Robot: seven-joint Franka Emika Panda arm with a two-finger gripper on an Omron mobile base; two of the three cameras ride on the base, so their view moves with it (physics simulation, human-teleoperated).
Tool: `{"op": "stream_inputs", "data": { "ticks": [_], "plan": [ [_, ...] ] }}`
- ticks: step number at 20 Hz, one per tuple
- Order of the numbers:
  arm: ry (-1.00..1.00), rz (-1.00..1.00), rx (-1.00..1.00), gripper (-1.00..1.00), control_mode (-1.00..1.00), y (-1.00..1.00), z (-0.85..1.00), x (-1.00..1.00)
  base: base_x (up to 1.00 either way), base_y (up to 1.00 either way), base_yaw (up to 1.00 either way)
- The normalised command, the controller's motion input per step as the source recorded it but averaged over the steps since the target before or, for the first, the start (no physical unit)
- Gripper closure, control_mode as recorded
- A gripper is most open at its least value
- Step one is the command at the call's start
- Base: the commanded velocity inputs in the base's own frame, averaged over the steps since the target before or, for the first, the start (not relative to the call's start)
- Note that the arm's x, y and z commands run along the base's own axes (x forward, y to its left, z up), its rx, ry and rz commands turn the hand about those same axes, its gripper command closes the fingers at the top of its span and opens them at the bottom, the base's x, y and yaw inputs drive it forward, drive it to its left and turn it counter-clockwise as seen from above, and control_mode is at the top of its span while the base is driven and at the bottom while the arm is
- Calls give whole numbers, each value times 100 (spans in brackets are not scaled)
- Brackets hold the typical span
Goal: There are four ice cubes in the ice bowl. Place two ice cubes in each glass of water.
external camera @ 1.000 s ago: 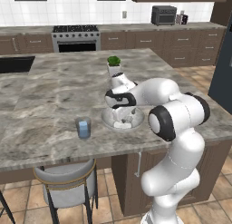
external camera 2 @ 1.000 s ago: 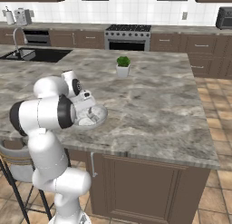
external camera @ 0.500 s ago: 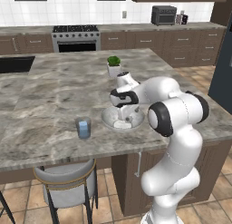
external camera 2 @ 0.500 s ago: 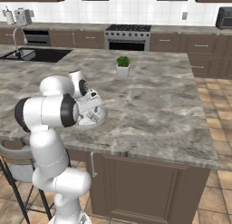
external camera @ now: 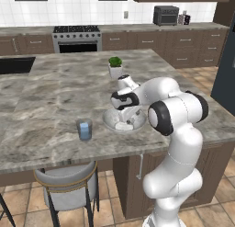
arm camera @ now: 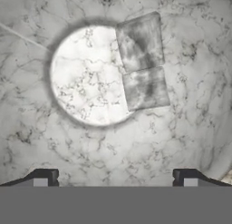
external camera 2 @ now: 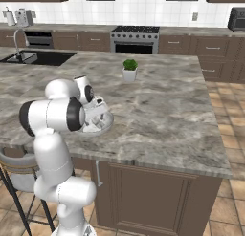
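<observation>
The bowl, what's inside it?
Two ice cubes lie side by side, touching, in the bowl, seen in the hand view. From the base views the arm covers much of the bowl, so more cubes there cannot be ruled out.

Arm bent forward, tool point(arm camera: 116, 177) spread wide
</observation>
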Motion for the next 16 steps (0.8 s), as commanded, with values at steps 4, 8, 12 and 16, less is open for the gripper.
{"op": "stream_inputs", "data": {
  "ticks": [4,8,12,16],
  "plan": [
    [-2,0,-1,-100,-100,0,-27,0,0,0,0],
    [-6,0,0,-100,-100,0,-19,7,0,0,0],
    [-11,0,0,-100,-100,0,-2,21,0,0,0],
    [-11,0,0,-100,-100,0,-4,18,0,0,0]
  ]
}}
